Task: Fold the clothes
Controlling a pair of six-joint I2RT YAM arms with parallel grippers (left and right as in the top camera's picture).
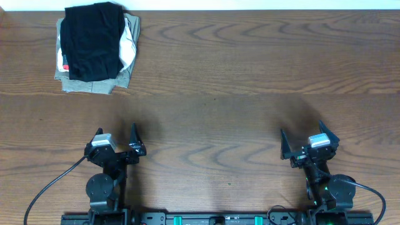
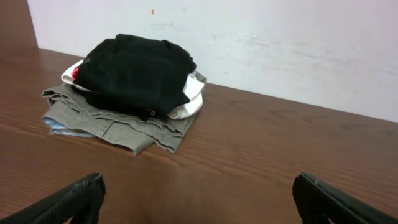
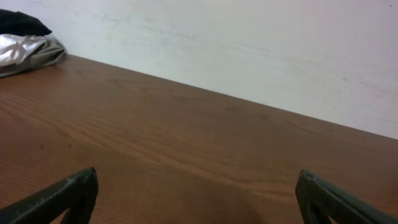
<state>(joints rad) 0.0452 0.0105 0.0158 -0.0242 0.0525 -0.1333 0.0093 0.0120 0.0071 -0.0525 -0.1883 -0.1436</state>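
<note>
Soft black pants (image 1: 94,40) lay bundled atop a folded khaki-and-white pile (image 1: 87,84) at the brown wooden counter (image 1: 237,75)'s far-left corner, dead ahead of the left gripper (image 1: 116,132) (spread wide, empty). The right gripper (image 1: 302,130), equally spread, sat well apart.

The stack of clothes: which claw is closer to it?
Left. The left gripper sits apart from the stack of clothes but roughly in line with it; the right gripper is far off to the other side.
</note>
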